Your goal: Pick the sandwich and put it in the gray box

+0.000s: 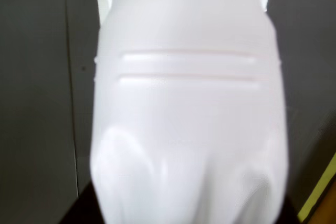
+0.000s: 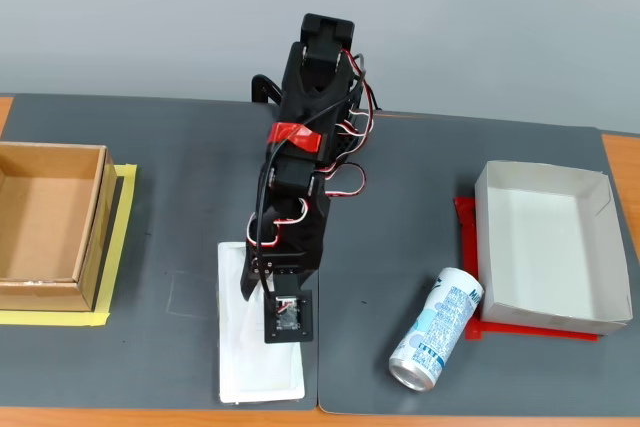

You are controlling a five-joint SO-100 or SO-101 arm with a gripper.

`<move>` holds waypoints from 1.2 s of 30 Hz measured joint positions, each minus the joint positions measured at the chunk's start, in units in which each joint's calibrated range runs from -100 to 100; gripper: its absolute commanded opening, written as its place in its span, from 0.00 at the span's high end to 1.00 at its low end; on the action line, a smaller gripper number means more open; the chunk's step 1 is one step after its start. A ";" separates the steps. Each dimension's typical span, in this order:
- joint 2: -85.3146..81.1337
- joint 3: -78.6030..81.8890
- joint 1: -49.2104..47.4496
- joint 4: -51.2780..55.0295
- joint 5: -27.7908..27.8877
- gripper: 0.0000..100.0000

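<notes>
The sandwich (image 2: 256,362) is a flat white plastic package lying on the dark mat at the front centre of the fixed view. In the wrist view it (image 1: 189,119) fills the frame, close and blurred, with its moulded ridges showing. My gripper (image 2: 262,292) points down onto the package's far half, and the arm's body hides the fingertips, so I cannot tell how the jaws stand. The gray box (image 2: 540,175) is a shallow pale tray at the right, empty, on a red base, well apart from the gripper.
A white-and-blue drink can (image 2: 437,328) lies on its side between the package and the gray box. A brown cardboard box (image 2: 45,222) stands at the left on yellow tape (image 2: 122,247). The table's front edge runs just below the package.
</notes>
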 measured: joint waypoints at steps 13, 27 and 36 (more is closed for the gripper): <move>-1.02 0.00 0.00 0.00 0.00 0.95; -1.10 0.00 0.07 0.00 0.00 0.98; -5.10 0.18 -0.81 0.09 -0.44 0.98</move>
